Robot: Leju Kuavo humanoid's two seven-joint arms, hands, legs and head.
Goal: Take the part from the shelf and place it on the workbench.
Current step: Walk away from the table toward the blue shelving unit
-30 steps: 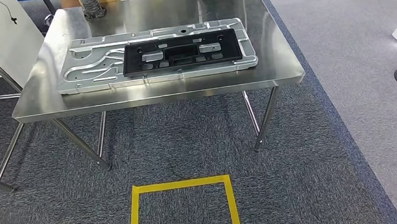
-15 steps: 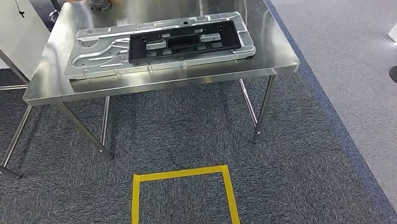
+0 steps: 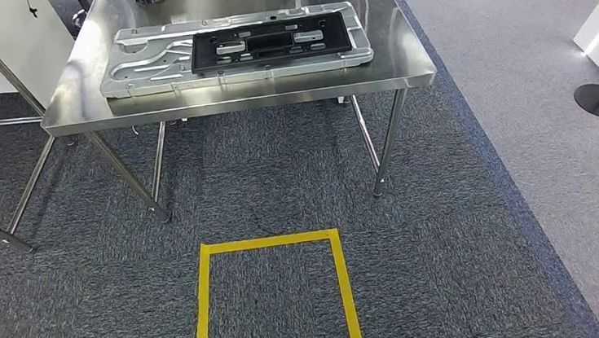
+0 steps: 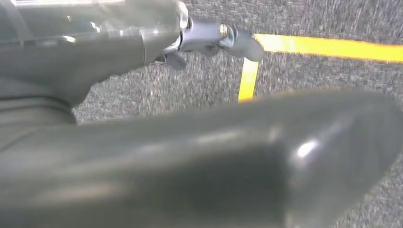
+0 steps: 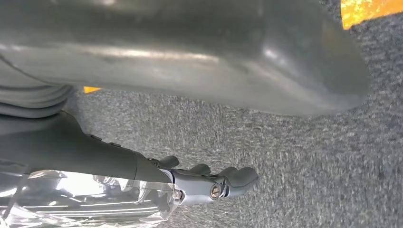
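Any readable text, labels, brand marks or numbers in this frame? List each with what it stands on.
None can be read.
The black part and the silver panel under it on the steel table show moulded shapes and holes, no lettering.
The yellow tape square on the carpet is a plain outline.
Both wrist views: blurred, nothing printed.

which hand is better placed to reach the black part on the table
Right, marginally: the black part lies right of centre on the table. Both the left hand and right hand hang empty above carpet.
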